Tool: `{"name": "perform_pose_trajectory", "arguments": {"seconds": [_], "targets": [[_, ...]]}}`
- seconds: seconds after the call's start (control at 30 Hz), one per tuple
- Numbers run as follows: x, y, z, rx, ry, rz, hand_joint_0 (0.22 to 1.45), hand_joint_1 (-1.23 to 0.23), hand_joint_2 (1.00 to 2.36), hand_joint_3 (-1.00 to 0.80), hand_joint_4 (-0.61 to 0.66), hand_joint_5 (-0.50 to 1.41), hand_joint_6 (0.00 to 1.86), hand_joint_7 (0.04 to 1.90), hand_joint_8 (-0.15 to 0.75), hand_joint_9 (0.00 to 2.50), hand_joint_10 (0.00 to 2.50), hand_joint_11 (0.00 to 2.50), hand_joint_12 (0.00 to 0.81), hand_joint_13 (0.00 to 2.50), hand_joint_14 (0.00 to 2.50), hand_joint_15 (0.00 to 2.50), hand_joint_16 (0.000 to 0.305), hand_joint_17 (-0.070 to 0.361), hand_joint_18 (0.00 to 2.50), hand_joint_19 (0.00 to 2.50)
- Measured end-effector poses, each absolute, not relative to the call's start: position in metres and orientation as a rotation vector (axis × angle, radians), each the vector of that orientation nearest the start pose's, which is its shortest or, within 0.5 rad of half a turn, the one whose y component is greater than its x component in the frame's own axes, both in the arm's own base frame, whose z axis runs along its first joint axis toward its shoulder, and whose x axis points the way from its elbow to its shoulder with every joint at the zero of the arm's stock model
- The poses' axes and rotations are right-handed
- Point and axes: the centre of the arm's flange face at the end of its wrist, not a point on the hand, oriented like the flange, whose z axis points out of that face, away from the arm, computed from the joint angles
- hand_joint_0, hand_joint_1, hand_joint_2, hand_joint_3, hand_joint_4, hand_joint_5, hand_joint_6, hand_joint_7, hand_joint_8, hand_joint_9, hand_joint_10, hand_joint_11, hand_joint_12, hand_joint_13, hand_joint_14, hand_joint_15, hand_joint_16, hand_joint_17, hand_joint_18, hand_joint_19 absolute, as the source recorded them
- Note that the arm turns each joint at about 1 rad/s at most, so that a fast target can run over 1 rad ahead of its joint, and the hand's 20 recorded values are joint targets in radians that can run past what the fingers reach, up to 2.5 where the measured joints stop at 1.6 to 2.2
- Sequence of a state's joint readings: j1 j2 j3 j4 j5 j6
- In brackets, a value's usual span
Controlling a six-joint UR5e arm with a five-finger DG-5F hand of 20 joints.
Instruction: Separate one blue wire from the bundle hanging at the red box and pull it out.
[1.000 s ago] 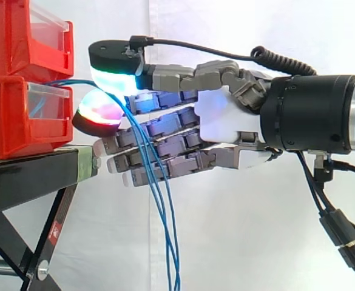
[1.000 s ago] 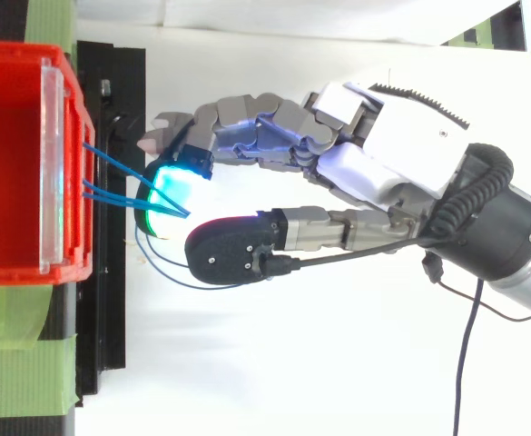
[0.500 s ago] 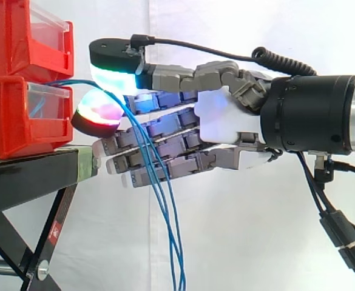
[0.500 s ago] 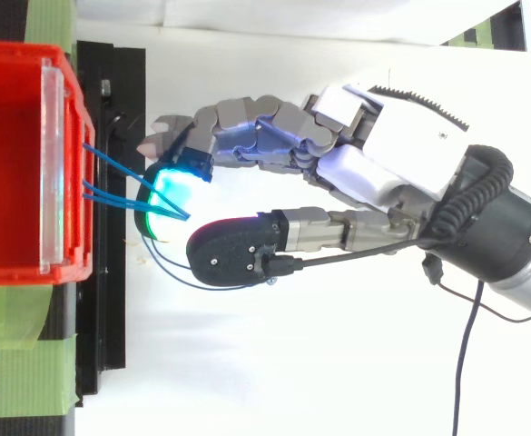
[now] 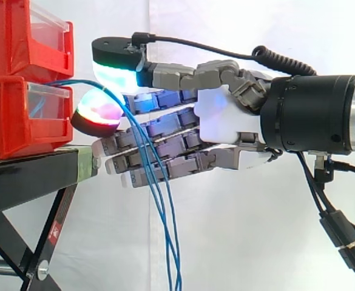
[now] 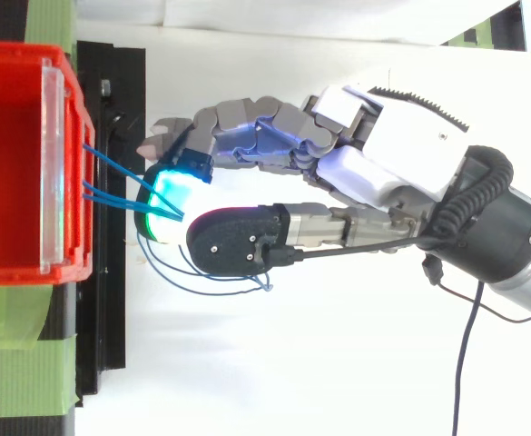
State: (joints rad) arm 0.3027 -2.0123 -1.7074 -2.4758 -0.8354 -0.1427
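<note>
at the lip of the red box, the hand is pressing thumb and one fingertip onto the hanging blue wires, seemingly pinching several, so separation is continuing and pulling is awaiting one isolated strand.

The hand lies level, thumb pad pinched against a curled fingertip.

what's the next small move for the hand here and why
Probably loosen the pinch a little and shed a strand before pulling. The hand has the blue wires between its thumb pad and a fingertip pad. From above, at least three strands run from the red bin and meet at that pinch. Pulling now would likely drag more than one.
</note>
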Motion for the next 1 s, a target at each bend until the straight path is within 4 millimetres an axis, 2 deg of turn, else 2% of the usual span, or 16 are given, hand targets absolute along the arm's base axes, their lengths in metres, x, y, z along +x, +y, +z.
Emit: {"name": "perform_pose_trajectory", "arguments": {"seconds": [0.6,1.0], "targets": [[0.6250,-0.0146,0.2400,1.284,0.894,0.838,0.63,-0.76,1.03,-0.13,0.15,-0.20,0.83,1.01,0.292,0.54,0.01,0.25,0.371,0.37,0.01,0.17,0.060,0.136,0.37,0.18],[0.6240,-0.0116,0.2391,1.314,0.879,0.881,0.63,-0.80,1.03,-0.06,0.14,-0.20,0.85,0.98,0.293,0.62,0.01,0.37,0.366,0.45,0.01,0.24,0.059,0.133,0.40,0.18]]}}
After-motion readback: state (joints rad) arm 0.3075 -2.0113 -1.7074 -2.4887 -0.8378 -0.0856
